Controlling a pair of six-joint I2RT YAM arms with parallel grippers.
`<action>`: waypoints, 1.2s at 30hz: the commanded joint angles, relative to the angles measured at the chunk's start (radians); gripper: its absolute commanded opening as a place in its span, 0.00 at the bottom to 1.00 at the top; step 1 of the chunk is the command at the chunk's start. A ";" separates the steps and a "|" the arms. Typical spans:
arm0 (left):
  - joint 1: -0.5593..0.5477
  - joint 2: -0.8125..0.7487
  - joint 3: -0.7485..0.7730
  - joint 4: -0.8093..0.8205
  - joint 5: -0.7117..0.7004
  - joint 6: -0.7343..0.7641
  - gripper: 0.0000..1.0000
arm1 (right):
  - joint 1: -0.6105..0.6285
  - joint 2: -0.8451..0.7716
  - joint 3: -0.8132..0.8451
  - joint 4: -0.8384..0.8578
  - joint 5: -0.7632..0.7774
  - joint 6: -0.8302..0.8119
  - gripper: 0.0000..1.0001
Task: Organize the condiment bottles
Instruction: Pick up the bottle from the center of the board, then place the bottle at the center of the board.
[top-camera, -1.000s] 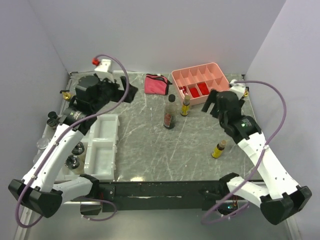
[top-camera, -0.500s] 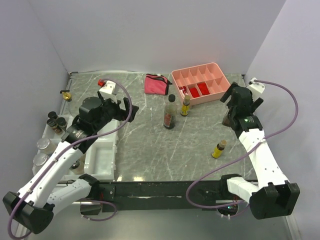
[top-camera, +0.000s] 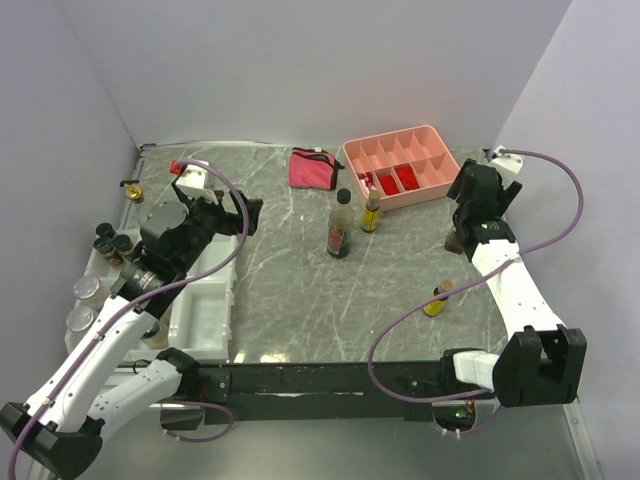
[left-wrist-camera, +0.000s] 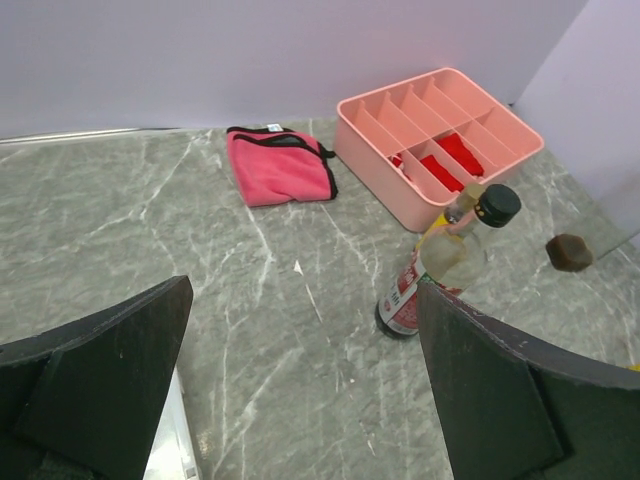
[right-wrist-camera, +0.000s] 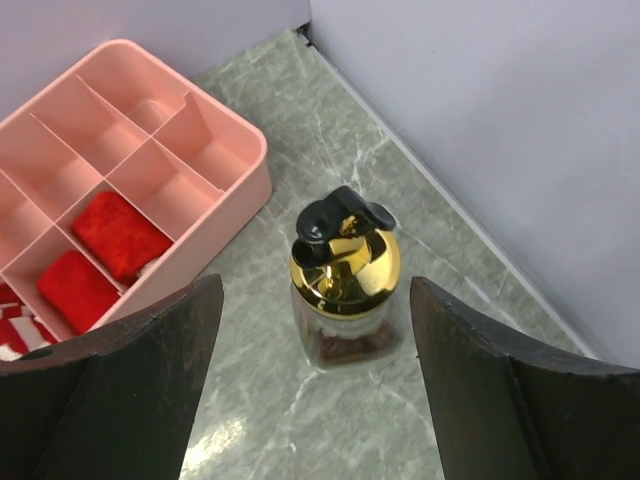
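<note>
The right gripper's (right-wrist-camera: 313, 300) jaws stand open on either side of the gold-topped bottle (right-wrist-camera: 345, 265), neither finger touching it; the bottle is upright on the table (top-camera: 300, 300) in the far right corner, between the tray (right-wrist-camera: 60, 100) and the wall (right-wrist-camera: 500, 120). The left gripper (left-wrist-camera: 305, 290) hangs wide open and empty, facing the tall bottle (left-wrist-camera: 440, 265) near the tray. The step in hand looks like grasping the gold-topped bottle: the jaws must close squarely on the glass below the cap, then lift without tipping it.
</note>
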 joint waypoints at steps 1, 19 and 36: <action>-0.010 -0.026 -0.013 0.036 -0.072 0.011 1.00 | -0.016 0.000 -0.029 0.121 0.040 -0.065 0.82; -0.009 -0.060 -0.032 0.054 -0.173 0.009 0.99 | -0.009 -0.014 0.046 0.025 0.119 -0.106 0.00; -0.010 -0.102 -0.048 0.067 -0.202 0.018 0.99 | 0.278 -0.141 0.384 -0.221 0.283 -0.195 0.00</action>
